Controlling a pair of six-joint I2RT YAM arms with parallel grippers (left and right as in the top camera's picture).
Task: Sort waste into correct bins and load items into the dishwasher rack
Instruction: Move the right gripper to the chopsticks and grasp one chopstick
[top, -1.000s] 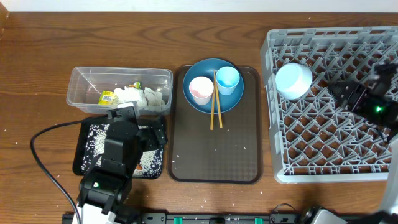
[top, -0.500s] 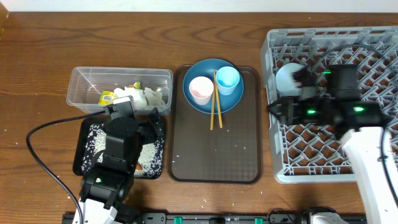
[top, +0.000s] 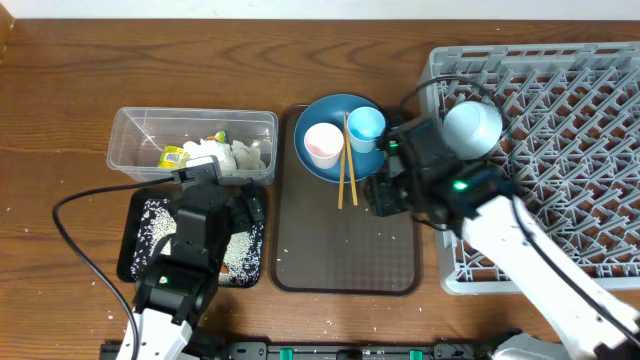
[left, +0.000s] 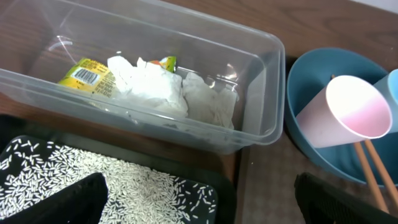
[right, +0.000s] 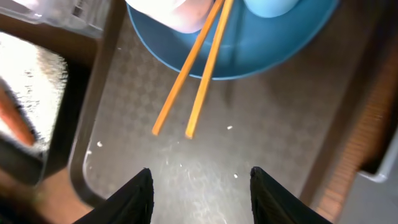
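The dark blue plate (top: 335, 160) sits at the back of a brown tray (top: 345, 250). It holds the white cup with pink inside (top: 322, 145), the light blue cup (top: 366, 127) and the wooden chopsticks (top: 346, 170). The white bowl (top: 472, 128) lies in the grey rack (top: 570, 170). The clear tub (top: 190, 125) holds the yellow-green wrapper (left: 84, 71) and white tissue (left: 155, 87). The black tray (top: 140, 250) holds rice (left: 118, 183). My left gripper (left: 202, 205) is open over the black tray's right end. My right gripper (right: 202, 183) is open above the brown tray, just in front of the chopsticks (right: 196, 74).
A few rice grains (right: 230, 128) lie on the brown tray. A blurred orange shape (right: 13, 121) shows on the rice tray at the left edge of the right wrist view. The rack's left wall (top: 437, 200) stands right next to the brown tray.
My right arm has swung left from over the rack to above the brown tray, leaving the white bowl in the rack. The left arm has shifted only slightly.
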